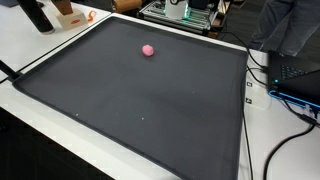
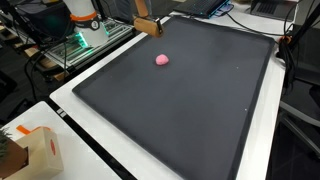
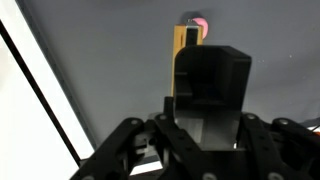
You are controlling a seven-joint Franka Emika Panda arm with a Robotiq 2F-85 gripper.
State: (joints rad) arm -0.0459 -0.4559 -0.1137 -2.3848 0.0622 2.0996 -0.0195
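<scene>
My gripper point(image 3: 192, 48) is shut on the handle of a yellowish wooden mallet-like tool, which stands upright against the dark finger. In an exterior view the gripper point(image 2: 142, 14) holds that tool point(image 2: 148, 27) at the far edge of the black mat point(image 2: 200, 110). A small pink ball point(image 2: 161, 59) lies on the mat a short way from the tool. The ball point(image 3: 201, 22) peeks out just beyond the tool's top in the wrist view. It also shows on the mat point(image 1: 140, 110) as a pink ball point(image 1: 148, 49). The gripper's other finger is hidden.
White table point(image 2: 110, 150) borders the mat. A wire rack with green-lit equipment point(image 2: 85, 45) stands behind the mat. A cardboard item point(image 2: 35, 150) sits at the near corner. Cables point(image 1: 285, 90) and a laptop point(image 1: 300, 75) lie beside the mat.
</scene>
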